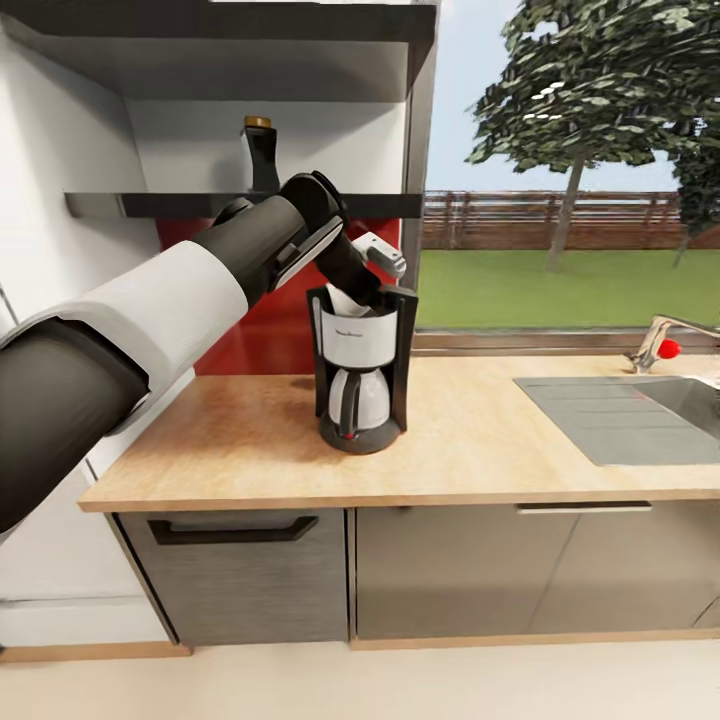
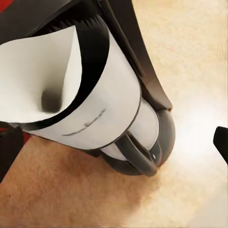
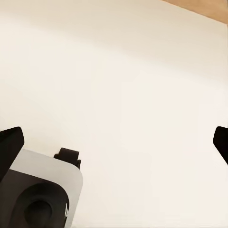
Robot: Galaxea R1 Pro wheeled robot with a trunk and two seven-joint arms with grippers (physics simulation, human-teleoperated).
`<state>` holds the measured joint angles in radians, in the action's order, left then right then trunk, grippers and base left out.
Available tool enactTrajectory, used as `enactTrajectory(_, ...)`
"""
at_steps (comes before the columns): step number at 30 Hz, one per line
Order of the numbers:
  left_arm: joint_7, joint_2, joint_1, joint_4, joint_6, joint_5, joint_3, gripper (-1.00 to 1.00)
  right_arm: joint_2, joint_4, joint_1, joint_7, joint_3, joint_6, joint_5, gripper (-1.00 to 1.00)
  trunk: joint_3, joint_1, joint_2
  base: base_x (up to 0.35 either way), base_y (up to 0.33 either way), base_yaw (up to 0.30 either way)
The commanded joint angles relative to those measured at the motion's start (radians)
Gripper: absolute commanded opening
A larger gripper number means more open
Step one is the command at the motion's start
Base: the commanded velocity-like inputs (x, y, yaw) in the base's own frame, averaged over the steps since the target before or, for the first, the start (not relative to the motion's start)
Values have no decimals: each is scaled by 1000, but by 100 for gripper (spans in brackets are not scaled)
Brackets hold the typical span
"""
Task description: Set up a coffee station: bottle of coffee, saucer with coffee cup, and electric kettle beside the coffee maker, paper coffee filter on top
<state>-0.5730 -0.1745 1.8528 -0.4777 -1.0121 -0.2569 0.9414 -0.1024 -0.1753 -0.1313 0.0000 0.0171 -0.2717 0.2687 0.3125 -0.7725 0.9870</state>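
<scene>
Left arm [image 1: 150, 310], black and white, sweeps from 8 o'clock in the head view up toward centre, its wrist ending over the coffee maker [image 1: 357, 375]. Left gripper [image 2: 114, 147]: in the left wrist view its two dark fingertips sit at opposite edges of the picture, spread wide, nothing between them. Paper coffee filter [image 2: 35, 80], white cone, stands open-mouthed in the top of the coffee maker; head view shows just a white sliver of it [image 1: 340, 297] below the wrist. Machine stands upright on the kitchen countertop [image 1: 480, 440], carafe with black handle seated in its base.

Bottle of coffee [image 1: 261, 152], dark with a gold cap, stands on the dark shelf [image 1: 150, 205] at 11 o'clock from the machine, against the white wall. Sink [image 1: 640, 415] is set in the counter at 3 o'clock, with a tap [image 1: 660, 345] bearing a red knob behind it.

Right gripper [image 3: 114, 142]: fingertips far apart at the picture's edges, empty, above a pale floor [image 3: 123, 85]; part of the robot's grey-and-black base [image 3: 38, 194] shows beside it.
</scene>
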Motion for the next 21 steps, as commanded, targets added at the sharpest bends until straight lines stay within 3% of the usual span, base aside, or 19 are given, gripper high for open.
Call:
enactTrajectory(1,1,0,2,1,-3,-7,4,100,0,0,-1,0,1,-3,3,100,1,1,1,-336,0,0)
enactTrajectory(8,1,0,2,-2,-3,-9,2,100,0,0,-1,0,1,-3,3,100,1,1,1,-256,0,0)
enactTrajectory(9,1,0,2,-6,-3,-14,-16,100,0,0,-1,0,1,-3,3,100,1,1,1,-46,0,0)
enactTrajectory(14,1,0,2,-91,-3,-97,-105,100,0,0,-1,0,2,-3,4,100,1,1,1,-20,0,0)
enactTrajectory(18,1,0,1,-187,-3,-205,-132,100,0,0,-1,0,1,-3,3,100,1,1,1,-7,0,0)
enactTrajectory(21,-3,0,-1,-268,-1,-257,-142,100,0,0,-1,0,1,-3,4,100,1,1,1,-3,0,0)
